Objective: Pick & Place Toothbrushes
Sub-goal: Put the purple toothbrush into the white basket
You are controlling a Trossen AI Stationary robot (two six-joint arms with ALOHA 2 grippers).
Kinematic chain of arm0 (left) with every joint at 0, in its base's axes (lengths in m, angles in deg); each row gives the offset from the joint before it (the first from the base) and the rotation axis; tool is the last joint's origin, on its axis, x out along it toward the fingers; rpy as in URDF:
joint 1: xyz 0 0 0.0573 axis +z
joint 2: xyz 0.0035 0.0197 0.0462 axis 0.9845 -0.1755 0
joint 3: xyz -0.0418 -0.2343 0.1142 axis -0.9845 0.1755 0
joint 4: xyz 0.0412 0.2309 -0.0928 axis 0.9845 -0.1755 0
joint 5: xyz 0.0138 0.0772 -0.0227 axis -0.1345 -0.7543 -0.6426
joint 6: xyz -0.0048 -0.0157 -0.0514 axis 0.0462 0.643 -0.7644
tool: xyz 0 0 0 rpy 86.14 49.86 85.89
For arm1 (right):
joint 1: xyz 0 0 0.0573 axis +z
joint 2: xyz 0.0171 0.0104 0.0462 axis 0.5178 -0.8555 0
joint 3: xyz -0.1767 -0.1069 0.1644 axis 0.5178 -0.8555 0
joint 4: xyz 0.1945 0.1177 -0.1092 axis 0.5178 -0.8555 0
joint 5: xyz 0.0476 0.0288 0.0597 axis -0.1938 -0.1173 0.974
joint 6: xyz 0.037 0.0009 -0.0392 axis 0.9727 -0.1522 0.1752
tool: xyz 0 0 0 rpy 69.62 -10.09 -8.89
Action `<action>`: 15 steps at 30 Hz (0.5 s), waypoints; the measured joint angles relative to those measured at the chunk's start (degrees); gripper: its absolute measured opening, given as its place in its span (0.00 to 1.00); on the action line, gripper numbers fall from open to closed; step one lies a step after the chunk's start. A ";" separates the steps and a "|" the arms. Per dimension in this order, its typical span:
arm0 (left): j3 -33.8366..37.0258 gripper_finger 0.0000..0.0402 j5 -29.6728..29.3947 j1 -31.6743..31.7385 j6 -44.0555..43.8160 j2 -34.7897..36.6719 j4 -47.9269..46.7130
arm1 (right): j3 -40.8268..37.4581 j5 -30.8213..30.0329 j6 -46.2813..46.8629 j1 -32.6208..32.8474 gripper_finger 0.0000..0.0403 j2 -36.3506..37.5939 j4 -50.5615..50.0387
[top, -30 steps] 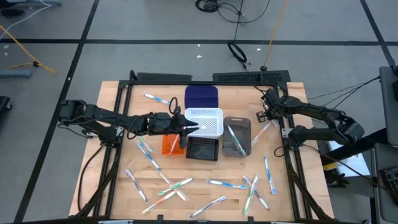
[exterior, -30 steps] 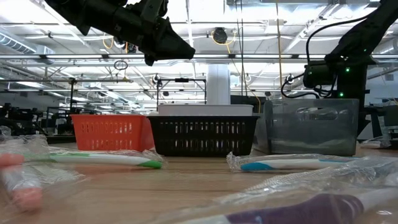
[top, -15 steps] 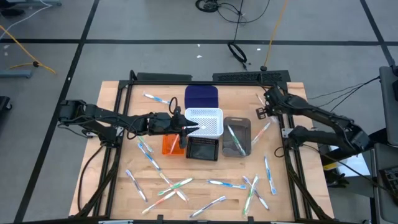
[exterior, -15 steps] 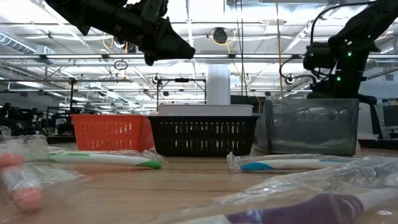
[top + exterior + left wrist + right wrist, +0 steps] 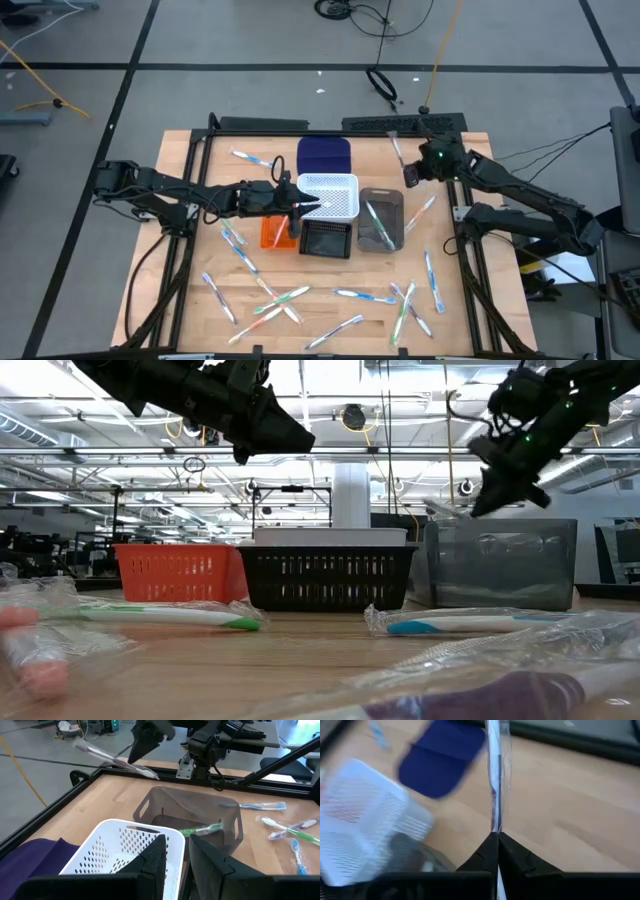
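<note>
Toothbrush sorting, wooden surface [image 5: 190, 310] with four bins.

Right gripper [image 5: 408, 172]: fingers clamped on one wrapped toothbrush [image 5: 494, 780], held in the air near the grey bin [image 5: 381, 218]. Left gripper [image 5: 310, 205]: above the white bin [image 5: 328, 195], fingers slightly parted, nothing visible between them. One green toothbrush [image 5: 199, 828] lies in the grey bin, another toothbrush in the orange bin; remaining toothbrushes [image 5: 300, 300] scattered on the surface.
</note>
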 joint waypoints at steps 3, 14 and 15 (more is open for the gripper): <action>0.00 0.22 0.00 -0.01 -0.92 0.00 0.32 | 0.00 2.26 0.50 3.01 0.00 0.62 4.98; -0.02 0.22 0.03 -0.01 -3.07 -0.01 4.70 | 0.07 3.96 0.40 16.67 0.00 -0.19 27.15; -0.02 0.22 0.03 -0.01 -3.23 0.00 5.75 | 0.09 3.88 0.10 18.03 0.00 -0.69 29.09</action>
